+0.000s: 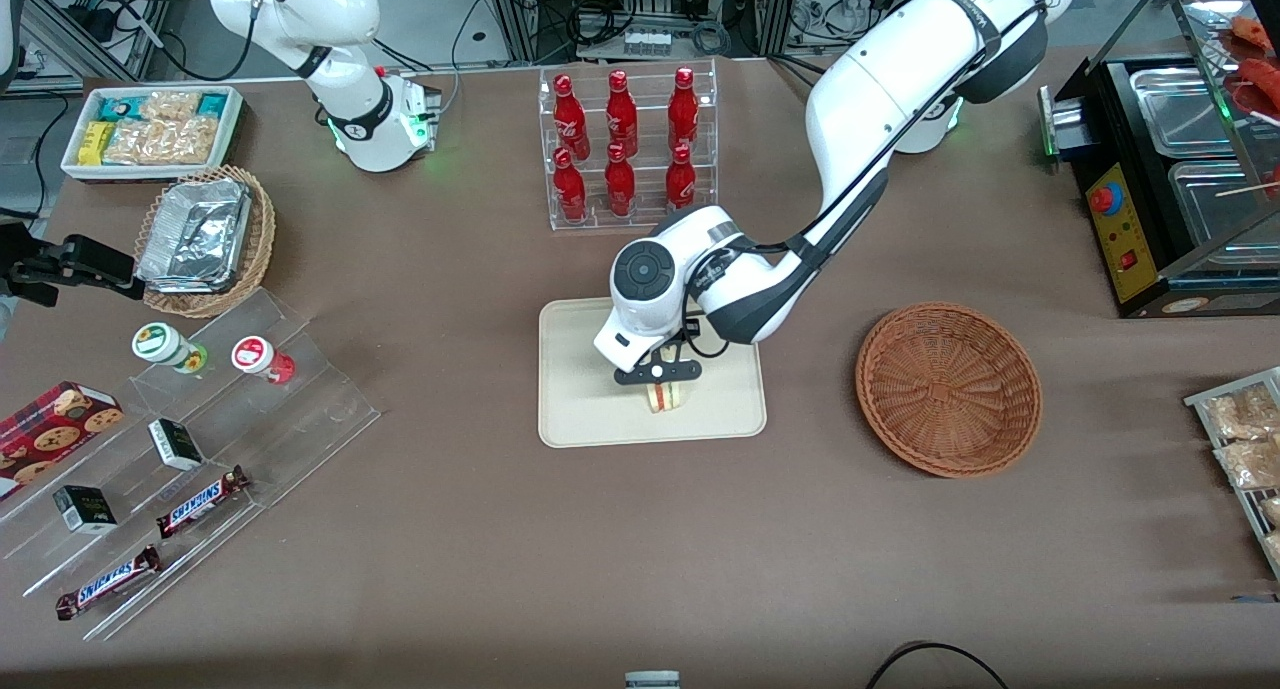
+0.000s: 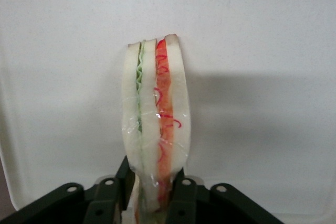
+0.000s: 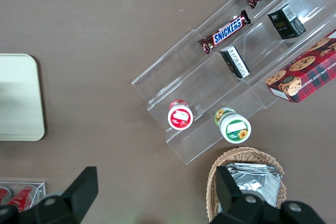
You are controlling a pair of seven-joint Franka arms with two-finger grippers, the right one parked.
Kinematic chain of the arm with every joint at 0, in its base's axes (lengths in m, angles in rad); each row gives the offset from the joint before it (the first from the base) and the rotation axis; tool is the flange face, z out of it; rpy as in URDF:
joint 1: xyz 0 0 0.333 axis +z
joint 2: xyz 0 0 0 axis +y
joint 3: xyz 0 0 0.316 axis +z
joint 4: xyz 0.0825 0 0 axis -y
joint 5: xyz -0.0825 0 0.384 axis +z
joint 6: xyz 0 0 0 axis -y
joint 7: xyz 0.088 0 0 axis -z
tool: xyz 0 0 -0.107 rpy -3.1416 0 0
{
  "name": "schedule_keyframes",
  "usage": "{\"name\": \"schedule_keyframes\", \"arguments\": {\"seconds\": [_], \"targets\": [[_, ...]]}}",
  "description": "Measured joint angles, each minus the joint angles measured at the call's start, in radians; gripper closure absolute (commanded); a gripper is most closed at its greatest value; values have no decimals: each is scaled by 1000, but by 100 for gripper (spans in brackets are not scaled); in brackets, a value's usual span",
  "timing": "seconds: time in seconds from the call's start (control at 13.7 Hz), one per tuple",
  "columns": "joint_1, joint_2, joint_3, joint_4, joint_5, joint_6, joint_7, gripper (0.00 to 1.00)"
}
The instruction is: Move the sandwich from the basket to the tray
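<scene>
The gripper (image 1: 660,377) hangs over the tray (image 1: 580,421), its fingers (image 2: 178,192) clamped on the sandwich (image 2: 156,119); the basket (image 1: 948,389) sits beside it.

Brown table (image 1: 500,549) with tray (image 1: 580,419), basket (image 1: 948,389), bottle rack (image 1: 625,149).

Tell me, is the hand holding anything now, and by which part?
Yes. The hand holds the sandwich by one narrow end, its fingers pressing on the two bread faces, over the tray. The basket has nothing in it.
</scene>
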Motion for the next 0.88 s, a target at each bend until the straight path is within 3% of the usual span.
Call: {"name": "schedule_keyframes", "arguments": {"seconds": [0.59,0.88], "targets": [[-1,-4,-1,22,5,-3,-11,0],[-1,-56,-7,67,4,-115,-19,0]]}}
